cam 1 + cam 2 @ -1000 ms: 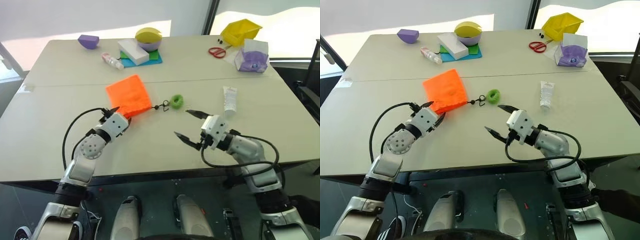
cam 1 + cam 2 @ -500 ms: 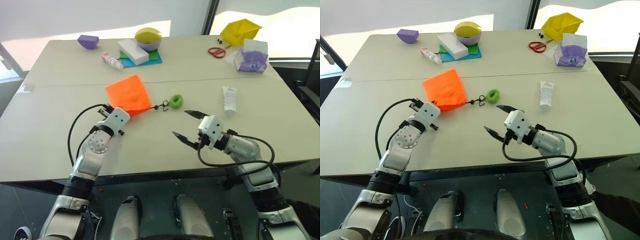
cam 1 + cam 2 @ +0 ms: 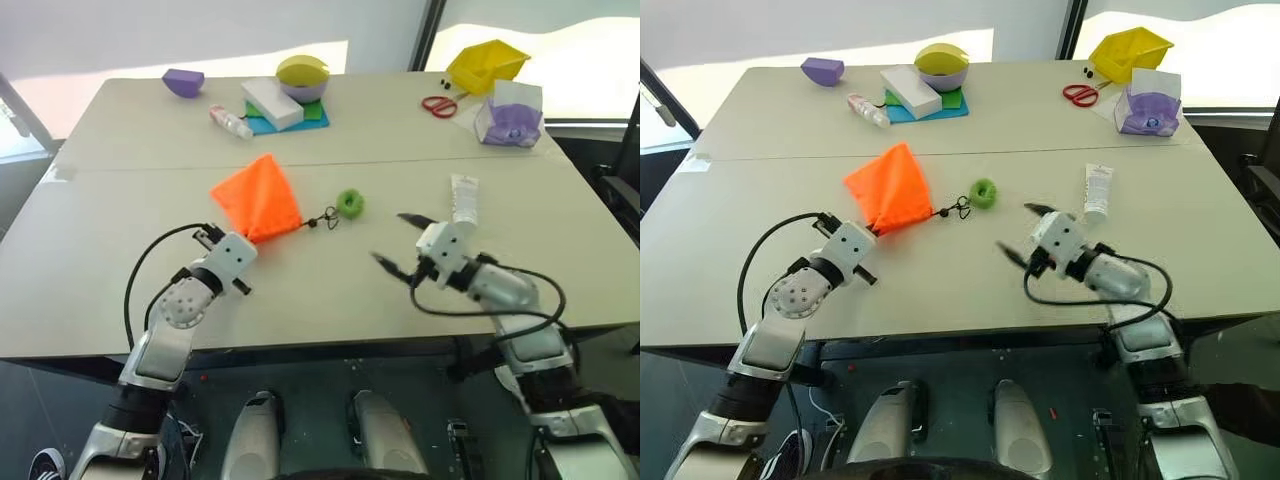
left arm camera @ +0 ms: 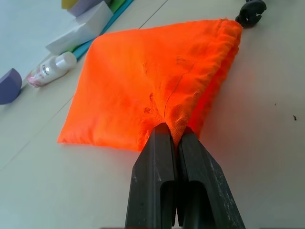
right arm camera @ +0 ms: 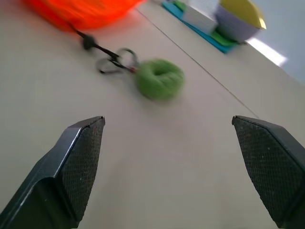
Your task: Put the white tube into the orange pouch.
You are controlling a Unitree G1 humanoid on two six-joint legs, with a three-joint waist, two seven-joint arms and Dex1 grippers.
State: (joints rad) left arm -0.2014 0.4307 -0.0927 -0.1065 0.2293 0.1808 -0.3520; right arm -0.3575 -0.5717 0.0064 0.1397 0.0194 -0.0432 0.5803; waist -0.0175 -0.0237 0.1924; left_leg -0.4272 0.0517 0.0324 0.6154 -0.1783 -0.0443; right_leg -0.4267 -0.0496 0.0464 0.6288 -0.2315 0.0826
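The orange pouch [image 3: 257, 198] lies left of the table's middle, with its near corner pulled up into a tent shape. My left gripper [image 3: 241, 236] is shut on that near corner, and the fabric is pinched between the black fingers [image 4: 157, 143]. The pouch's dark cord [image 3: 322, 217] runs right to a green ring [image 3: 350, 203]. Further right the white tube [image 3: 462, 197] lies flat, cap end towards me. My right gripper [image 3: 391, 238] stands open and empty just left of the tube's near end, level above the table and pointing towards the ring [image 5: 159, 78].
Along the far edge stand a purple half-shape [image 3: 183, 81], a clear bottle with a white cap, a white block [image 3: 272, 102], a yellow-and-purple bowl [image 3: 298, 75], red scissors [image 3: 434, 103], a yellow bin [image 3: 487, 62] and a purple-and-white box [image 3: 508, 112].
My left gripper closed on the pouch's near corner and drew it back, bunching the fabric upward. The right gripper swung right, closer to the tube, still open.
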